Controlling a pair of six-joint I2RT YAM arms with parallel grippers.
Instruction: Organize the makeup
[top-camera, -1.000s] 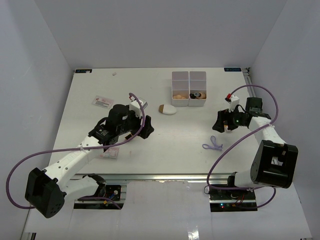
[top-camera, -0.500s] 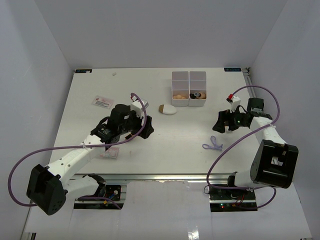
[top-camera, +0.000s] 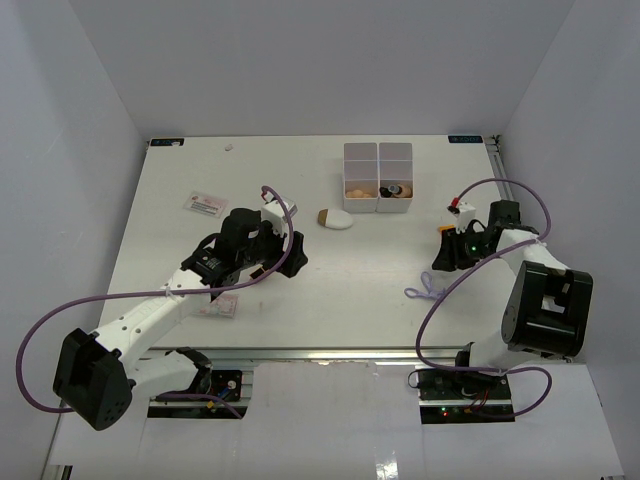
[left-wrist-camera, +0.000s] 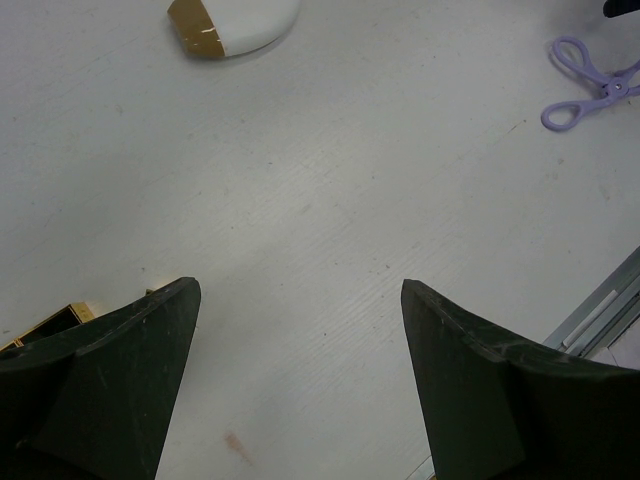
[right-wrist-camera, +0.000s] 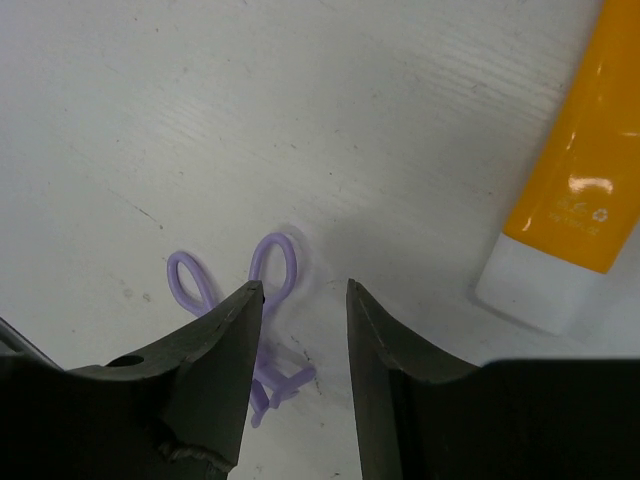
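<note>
At the far middle of the bench (top-camera: 300, 300) stands the box (top-camera: 378, 160). Tan sponges (top-camera: 357, 190) lie in its near left compartment and the lipstick (top-camera: 396, 188) in its near right one. Just beside the box, on its near left side, the oval piece (top-camera: 337, 219) lies on the bare bench, brown tip to the left.

Near the right edge, the right gripper (right-wrist-camera: 305, 335) points down at the loop (left-wrist-camera: 605, 92), which lies flat on the bench toward the near side. Its jaws are parted by only a narrow gap and grip nothing. One ring of the loop shows just ahead of the gap, the other ahead of the left finger (right-wrist-camera: 205, 380), and its ends show between the fingers. I cannot tell whether the finger touches it. The bottle (right-wrist-camera: 575, 190), orange with a white end, lies on the bench on the far side of that gripper, apart from the loop.

Left of centre, the left gripper (left-wrist-camera: 300, 390) hangs over bare bench with its jaws spread wide and nothing between them. The oval piece is well ahead of it.

A card (top-camera: 205, 203) lies near the far left, and a second card (top-camera: 218, 306) shows partly under the left arm.
</note>
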